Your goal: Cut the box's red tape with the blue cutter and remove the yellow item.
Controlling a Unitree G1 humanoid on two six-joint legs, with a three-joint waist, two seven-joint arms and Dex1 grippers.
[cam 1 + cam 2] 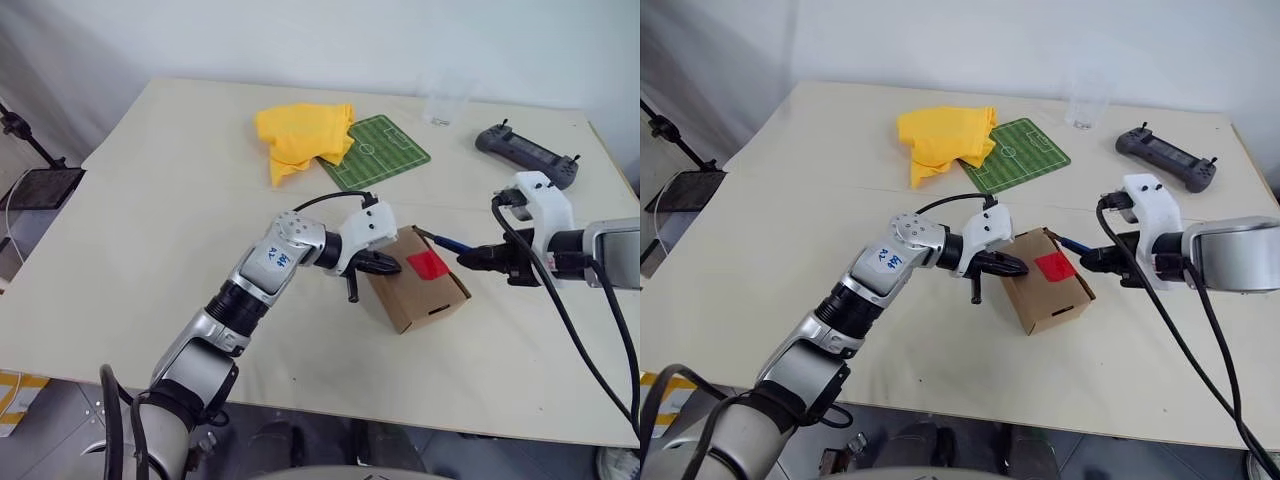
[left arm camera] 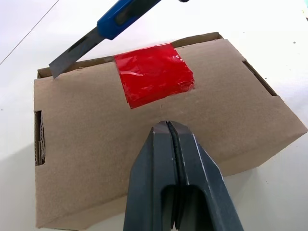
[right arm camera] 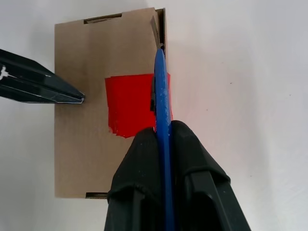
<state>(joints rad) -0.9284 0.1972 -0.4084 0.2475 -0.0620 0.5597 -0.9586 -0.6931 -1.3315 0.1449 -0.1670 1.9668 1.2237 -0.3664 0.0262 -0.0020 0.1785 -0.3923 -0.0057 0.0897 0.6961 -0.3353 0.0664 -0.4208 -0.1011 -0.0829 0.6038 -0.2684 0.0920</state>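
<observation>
The brown cardboard box (image 1: 405, 295) lies closed on the table, with the red tape (image 1: 427, 264) across the seam at its lid's edge. My left gripper (image 2: 167, 126) is shut, and its tips rest on the lid just short of the tape. My right gripper (image 3: 162, 127) is shut on the blue cutter (image 3: 161, 91). The cutter's silvery blade (image 2: 72, 54) reaches along the taped edge to the box's far corner. The yellow item is in plain view.
A crumpled yellow cloth (image 1: 300, 135) lies at the back beside a green football-pitch mat (image 1: 378, 152). A clear cup (image 1: 441, 105) and a black controller (image 1: 527, 153) sit at the far right. The table's front edge (image 1: 330, 410) runs close below the box.
</observation>
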